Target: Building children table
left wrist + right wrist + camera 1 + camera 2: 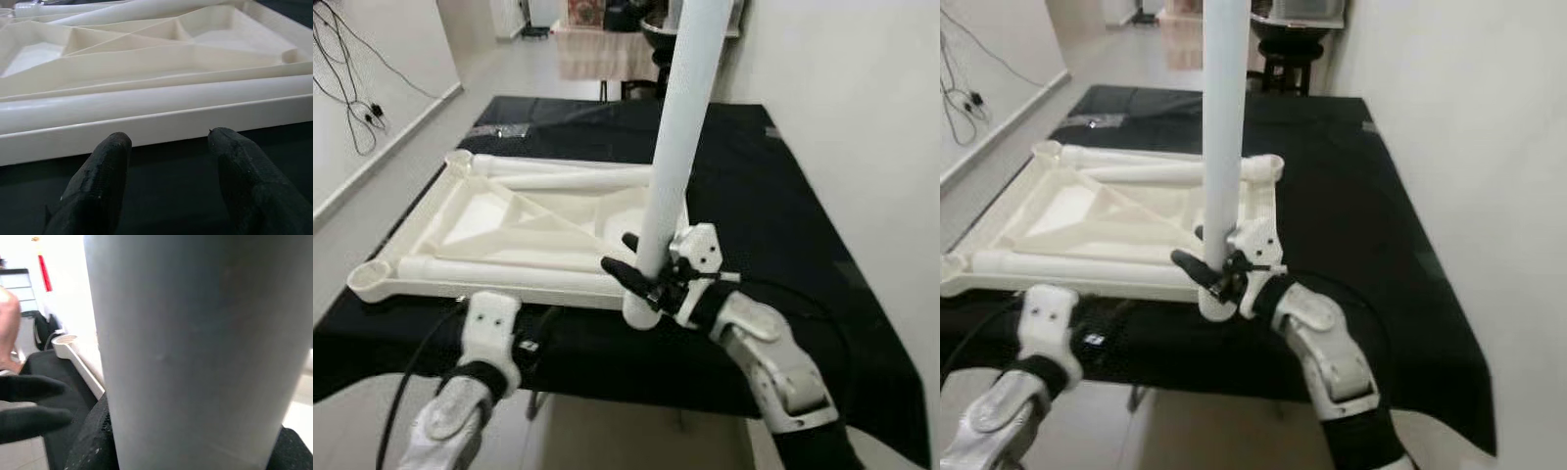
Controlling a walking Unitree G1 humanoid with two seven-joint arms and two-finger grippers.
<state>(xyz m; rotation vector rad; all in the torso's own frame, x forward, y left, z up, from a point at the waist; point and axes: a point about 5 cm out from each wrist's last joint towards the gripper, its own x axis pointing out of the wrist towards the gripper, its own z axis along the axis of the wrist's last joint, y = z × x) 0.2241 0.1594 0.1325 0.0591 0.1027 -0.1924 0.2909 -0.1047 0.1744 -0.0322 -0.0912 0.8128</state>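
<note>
White plastic, smooth and slightly glossy, makes up nearly everything being worked here. The tabletop (524, 230) lies upside down in the centre-left of the left eye view, on a bench draped in matte black cloth (783, 206). Its underside faces up, most likely so the leg sockets can be reached. That underside is a shallow tray stiffened by raised diagonal ribs, with loose table legs lying along its edges and an open round socket (370, 277) at the lower-left corner.

The right gripper (641, 274), just right of centre, has its black fingers closed around the lower end of a table leg (677, 137), a thick, plain tube standing nearly upright and running out of the top of the frame. The leg's foot hangs just off the tabletop's near right corner, its rounded end in view and not in any socket. Holding low on the tube probably gives better control of the end to be seated.

The left gripper (166, 183), at the lower left of the left eye view, moves with its fingers spread moderately apart, holding nothing, just short of the tabletop's near edge, perhaps ready to brace it.
</note>
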